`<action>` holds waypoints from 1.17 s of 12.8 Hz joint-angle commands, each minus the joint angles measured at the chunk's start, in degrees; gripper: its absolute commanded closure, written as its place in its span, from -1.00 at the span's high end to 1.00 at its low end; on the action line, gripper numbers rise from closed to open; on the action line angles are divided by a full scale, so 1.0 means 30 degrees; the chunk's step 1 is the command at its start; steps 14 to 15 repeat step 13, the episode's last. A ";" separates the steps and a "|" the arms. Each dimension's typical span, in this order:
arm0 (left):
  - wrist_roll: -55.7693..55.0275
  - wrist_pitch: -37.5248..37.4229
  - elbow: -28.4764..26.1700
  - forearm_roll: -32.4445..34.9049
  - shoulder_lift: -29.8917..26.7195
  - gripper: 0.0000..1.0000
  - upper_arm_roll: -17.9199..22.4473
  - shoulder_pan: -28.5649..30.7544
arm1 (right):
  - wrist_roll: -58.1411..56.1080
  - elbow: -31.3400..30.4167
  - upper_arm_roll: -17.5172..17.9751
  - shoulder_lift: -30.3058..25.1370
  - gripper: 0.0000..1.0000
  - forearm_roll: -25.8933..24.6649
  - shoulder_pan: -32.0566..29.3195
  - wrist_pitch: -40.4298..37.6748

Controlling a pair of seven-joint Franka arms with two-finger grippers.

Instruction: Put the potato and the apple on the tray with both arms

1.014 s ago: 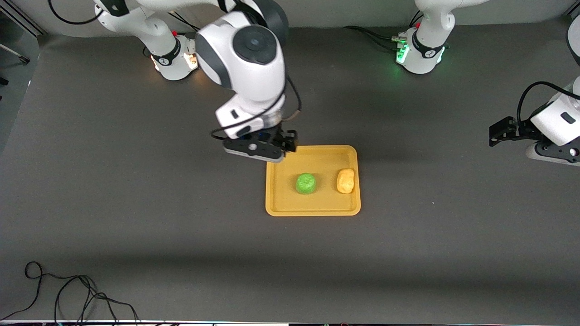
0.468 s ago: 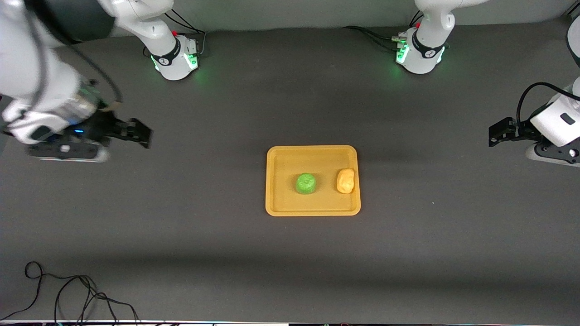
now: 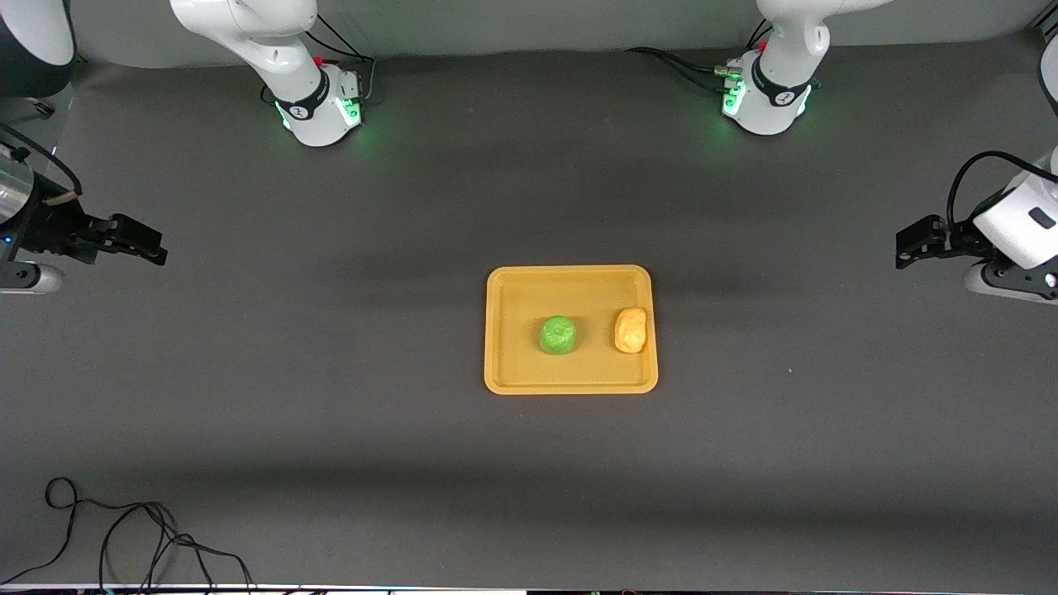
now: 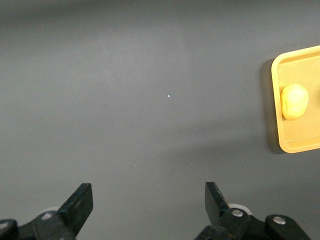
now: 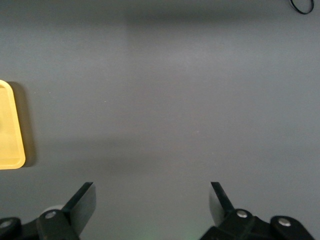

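The yellow-orange tray [image 3: 508, 368] lies in the middle of the table. The green apple [image 3: 559, 335] sits on it near its middle. The yellow-orange potato [image 3: 631, 330] sits on it beside the apple, toward the left arm's end. My right gripper [image 3: 142, 242] is open and empty over bare table at the right arm's end, well away from the tray. My left gripper [image 3: 911, 243] is open and empty over bare table at the left arm's end. The left wrist view shows its open gripper [image 4: 148, 200], the potato [image 4: 294, 101] and the tray [image 4: 276, 131]. The right wrist view shows its open gripper [image 5: 152, 200] and the tray's edge [image 5: 11, 135].
A black cable [image 3: 124, 537] lies coiled on the table at the corner nearest the front camera, at the right arm's end; a loop of it shows in the right wrist view [image 5: 305, 6]. The two arm bases [image 3: 318, 103] [image 3: 764, 95] stand along the table's edge farthest from the camera.
My right arm has swung from over the tray's corner out to the right arm's end of the table, empty. The left arm, apple and potato have hardly moved.
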 commanded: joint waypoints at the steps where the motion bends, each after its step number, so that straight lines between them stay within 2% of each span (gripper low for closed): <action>1: -0.0151 -0.0019 0.0159 0.0204 0.0099 0.99 -0.0070 0.0032 | -0.0987 -0.0343 -0.0330 -0.0213 1.00 0.0269 -0.0078 0.0300; 15: -0.0678 0.0565 0.0218 -0.0002 0.0099 0.99 -0.0128 -0.0173 | -0.0639 -0.0108 -0.0331 -0.0183 1.00 0.0328 0.0157 0.0066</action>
